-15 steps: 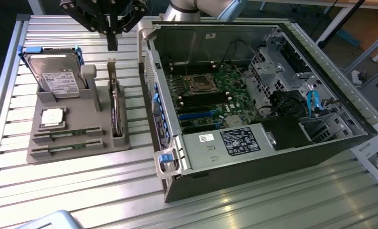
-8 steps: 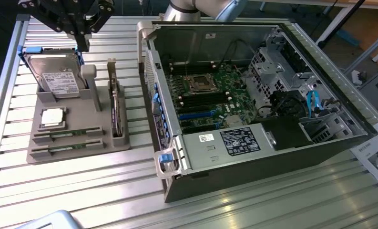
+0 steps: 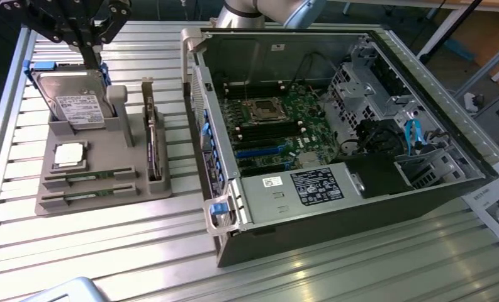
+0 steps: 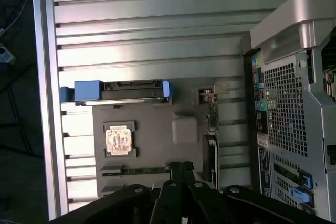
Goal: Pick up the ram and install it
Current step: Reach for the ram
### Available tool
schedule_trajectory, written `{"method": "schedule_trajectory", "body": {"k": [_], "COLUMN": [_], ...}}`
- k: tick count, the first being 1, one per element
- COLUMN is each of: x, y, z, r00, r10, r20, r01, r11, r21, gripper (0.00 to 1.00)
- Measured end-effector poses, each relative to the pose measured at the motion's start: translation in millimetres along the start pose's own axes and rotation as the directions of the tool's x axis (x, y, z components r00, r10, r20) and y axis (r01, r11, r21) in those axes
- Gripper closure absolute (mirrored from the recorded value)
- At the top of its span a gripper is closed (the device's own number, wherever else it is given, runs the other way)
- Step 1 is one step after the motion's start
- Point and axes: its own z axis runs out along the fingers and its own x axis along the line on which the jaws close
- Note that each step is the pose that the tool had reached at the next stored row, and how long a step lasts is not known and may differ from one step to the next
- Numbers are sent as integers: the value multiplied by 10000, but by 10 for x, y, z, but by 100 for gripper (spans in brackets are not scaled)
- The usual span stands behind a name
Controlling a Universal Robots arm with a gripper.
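Two ram sticks, thin green boards, lie on edge in slots of the grey holder (image 3: 106, 157): one ram (image 3: 90, 175) and a second ram (image 3: 85, 196) nearer the front. In the wrist view the ram (image 4: 139, 170) lies right beside my fingertips, with the other ram (image 4: 113, 188) past it. My gripper (image 3: 92, 60) hangs high over the holder's far end, above the hard drive, well clear of both sticks. Its fingers (image 4: 176, 174) are pressed together and hold nothing.
On the holder also sit a hard drive (image 3: 77, 104) with blue ends, a silver processor chip (image 3: 68, 155) and a dark expansion card (image 3: 153, 151) on edge. The open computer case (image 3: 333, 126) stands at the exterior view's right, motherboard (image 3: 274, 126) exposed. All rest on a slatted metal table (image 3: 106, 251).
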Motion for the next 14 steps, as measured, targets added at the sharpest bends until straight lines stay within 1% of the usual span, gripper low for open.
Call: {"method": "schedule_trajectory", "body": {"k": [3,8,14], "x": [4,150,159], "y": [0,-11,-15], "z": [0,-2,-3], "r00": [10000,10000,10000], "r10": [0,0,1], "r20": [0,0,0], "r01": [0,0,-1], "r11": [10000,10000,10000], "r21": [0,0,2], "gripper": [90,90,90]}}
